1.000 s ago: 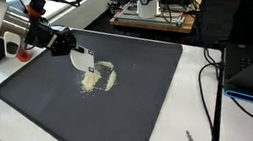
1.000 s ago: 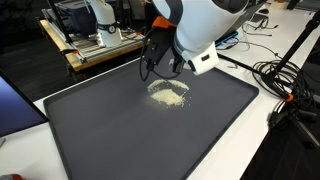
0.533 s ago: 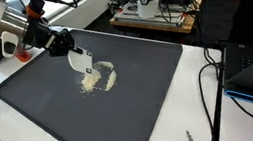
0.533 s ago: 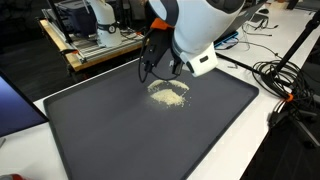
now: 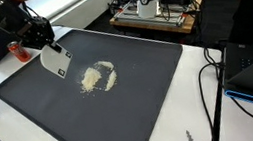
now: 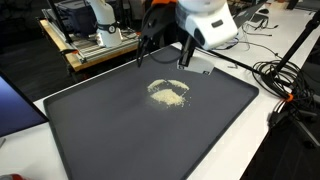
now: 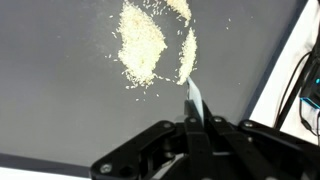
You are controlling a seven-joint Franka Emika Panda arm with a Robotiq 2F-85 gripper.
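Your claw [image 5: 41, 43] was clenched on a thin white card [image 5: 56, 61], which hung from the fingers with its lower edge raised off the dark mat [image 5: 142, 104]. In the wrist view, the card [image 7: 192, 98] stuck out edge-on from the closed claw [image 7: 189, 124]. Just past its tip lay the pile of pale grains [image 7: 140, 45], with a thin curved streak of grains nearest the card. In both exterior views the pile [image 6: 168, 92] sat on the mat, a little apart from the card. Beyond the claw, past the mat's far edge, stood a wooden bench [image 5: 154, 16] loaded with equipment. Cables [image 6: 280, 80] trailed over the white table off the mat's side. In an exterior view the arm's white housing [image 6: 210, 22] covered much of the claw, so the pale patch beneath it was probably the card.
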